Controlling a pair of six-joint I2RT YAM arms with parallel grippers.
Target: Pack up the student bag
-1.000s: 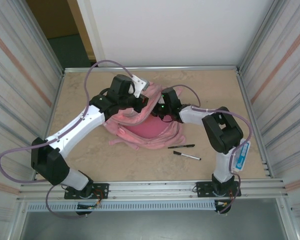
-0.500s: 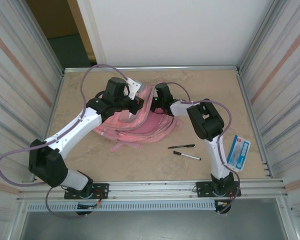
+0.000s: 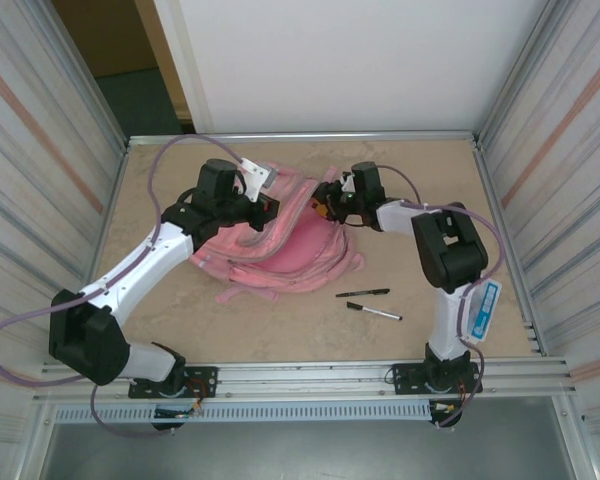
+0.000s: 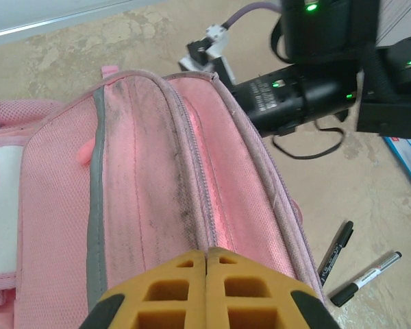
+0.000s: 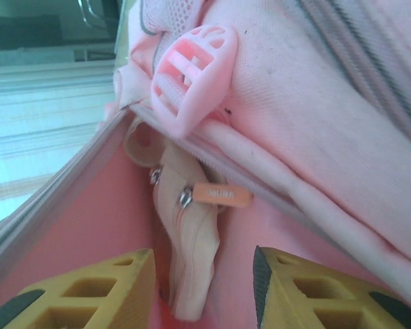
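A: On the near stretch of the worktop (image 3: 280, 330), what lies unpacked?

B: A black pen (image 3: 363, 293) and a white pen (image 3: 374, 312) with a dark cap lie close together, clear of the bag. A blue-and-white card (image 3: 485, 303) sits off to the right, beside the right arm. None of them is inside anything, so the packing looks to be at an early stage, judging by what lies loose.

A: And the student bag (image 3: 280, 250)?

B: It lies slumped in the middle of the worktop, beyond the pens. From above, a deeper pink hollow shows along its middle, so the main compartment seems parted. What is inside, if anything, cannot be told.

A: The left fingers (image 4: 185, 274)?

B: They are over the middle of the bag's far part, clenched flat together right over the zip line of the top panel. Whether a bit of fabric or a zip pull is pinched under them is hidden.

A: And the other pair?

B: At the bag's far right corner the right fingers (image 5: 308, 288) stand apart, released. A pale fabric tab (image 5: 192, 253) hangs in the gap between them, with an orange zip pull (image 5: 222, 194) just above, and it appears to touch neither pad. They hold nothing.
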